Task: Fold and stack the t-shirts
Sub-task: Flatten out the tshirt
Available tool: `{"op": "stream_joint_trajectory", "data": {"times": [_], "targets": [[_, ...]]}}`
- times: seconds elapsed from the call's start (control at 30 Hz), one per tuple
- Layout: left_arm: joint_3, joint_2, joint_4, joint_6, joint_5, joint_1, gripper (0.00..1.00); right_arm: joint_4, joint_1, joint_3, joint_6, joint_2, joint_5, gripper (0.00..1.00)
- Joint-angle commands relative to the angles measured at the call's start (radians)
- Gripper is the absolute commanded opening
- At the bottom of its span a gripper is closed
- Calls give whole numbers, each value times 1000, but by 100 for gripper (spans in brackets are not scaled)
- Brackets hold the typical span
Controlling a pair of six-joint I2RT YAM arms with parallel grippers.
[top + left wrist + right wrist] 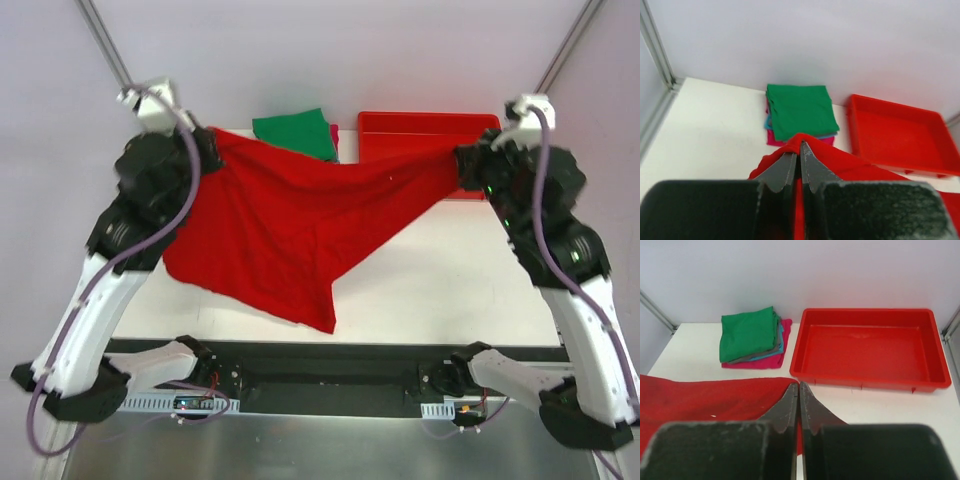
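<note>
A large bright red t-shirt (290, 215) hangs stretched between my two grippers above the table. My left gripper (208, 140) is shut on its left corner; the cloth shows pinched between the jaws in the left wrist view (801, 146). My right gripper (462, 160) is shut on its right corner, and in the right wrist view (799, 387) the red cloth (705, 400) spreads to the left. A stack of folded shirts lies at the back: green (295, 133) on top, with teal-blue (780, 342) and magenta-pink (757, 362) ones under it.
A rigid red plastic bin (420, 135) stands empty at the back right, just right of the folded stack, and it also shows in the right wrist view (867, 347). The white table (450, 290) runs to the black mounting bar for my arms. Metal frame posts stand at both back corners.
</note>
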Motion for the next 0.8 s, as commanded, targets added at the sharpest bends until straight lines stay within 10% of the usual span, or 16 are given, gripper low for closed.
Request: {"op": "stream_joint_trajectory", "data": {"times": [0.0, 0.3, 0.53, 0.67, 0.77], "targets": [[244, 169, 32, 195, -63, 45, 0, 105, -8, 215, -114, 166, 44, 1], [379, 127, 31, 272, 58, 74, 0, 126, -19, 271, -157, 214, 6, 1], [-425, -264, 25, -228, 502, 72, 4, 260, -66, -264, -272, -22, 58, 1], [-771, -357, 66, -411, 813, 65, 30, 222, -140, -504, -298, -78, 183, 5], [-869, -378, 68, -445, 871, 59, 84, 154, -164, -532, -224, -29, 289, 62]]}}
